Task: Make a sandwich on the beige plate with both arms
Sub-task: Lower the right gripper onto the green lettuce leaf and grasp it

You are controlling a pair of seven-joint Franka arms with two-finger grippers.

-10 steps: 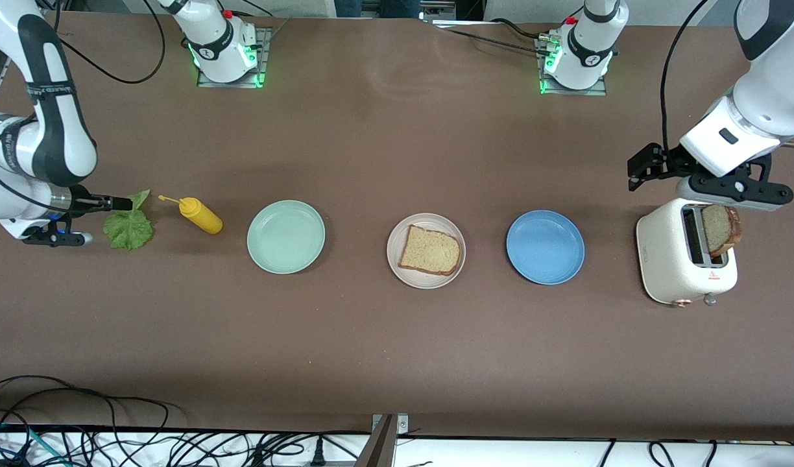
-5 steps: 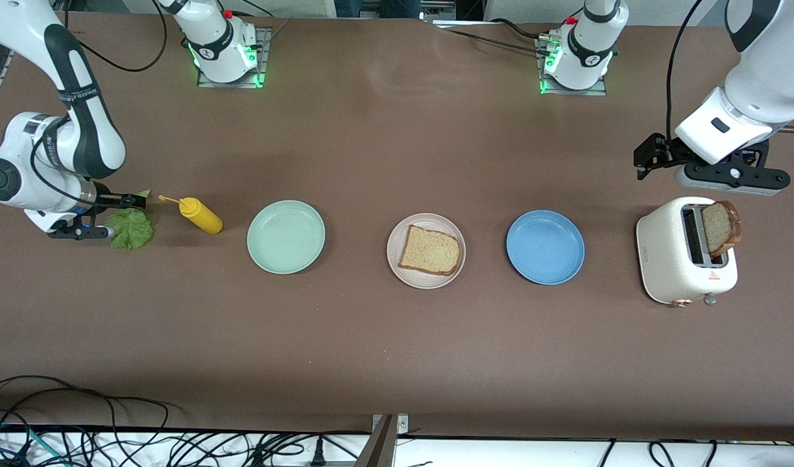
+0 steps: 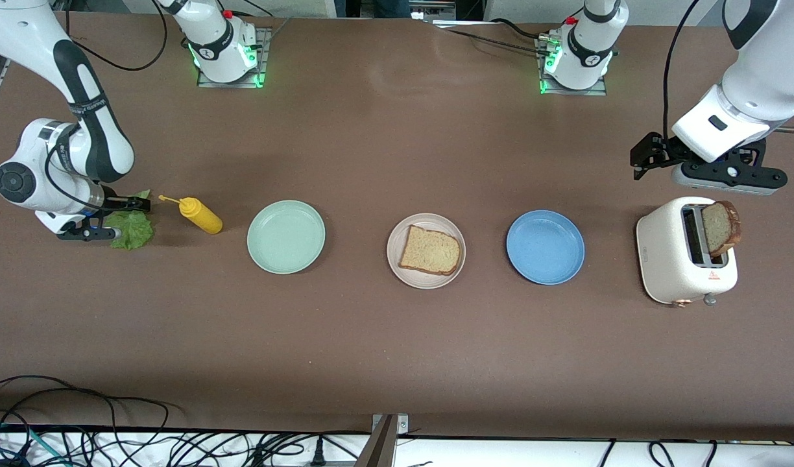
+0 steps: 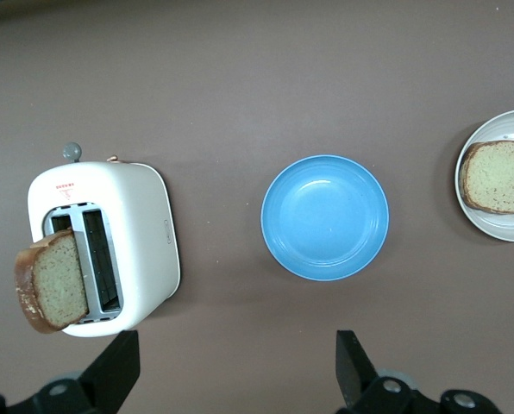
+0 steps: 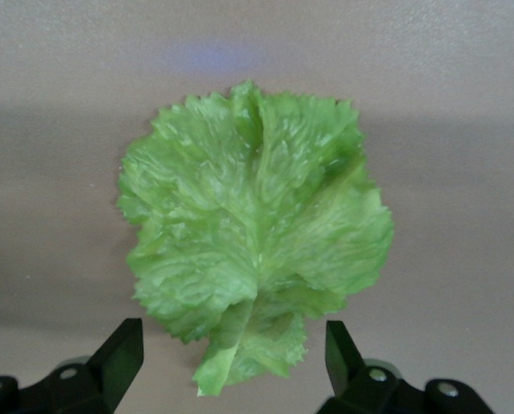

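Beige plate point(image 3: 425, 250) sits at centre frame in the front view, between the mint-green plate point(image 3: 286, 236) and the blue plate point(image 3: 545, 246). One bread slice point(image 3: 430, 250) already lies flat on it. Second bread slice point(image 3: 721, 227) stands tilted, sticking out of a slot of the white toaster point(image 3: 685, 261) at the right of the frame. Lettuce leaf point(image 3: 132, 228) lies flat on the table at the left edge of the frame, just beside the yellow mustard bottle point(image 3: 200, 215).

Right gripper point(image 5: 227, 366): low over the lettuce, jaws apart, straddling the stem end of the leaf as its wrist view shows; not yet closed on it.
Left gripper point(image 4: 238, 371): up in the air near the toaster, jaws wide apart, holding nothing; the toaster and blue plate both show below it in the left wrist view.

Risks, as judged from here:
- The leaf is thin and flat on the table. If the jaws close too high they will catch only ruffled edge, or nothing; the leaf may tear or slip out on the lift.
- The mustard bottle is near the right gripper; a sideways sweep on departure could knock it over.
- The leaf is floppy and could land folded, or hang off the plate rim.
- The toaster slice leans outward; a grasp off its centre could tip it out onto the table, or drag the light toaster.
- Both arms head for the same plate, so collision is likely unless they take turns.
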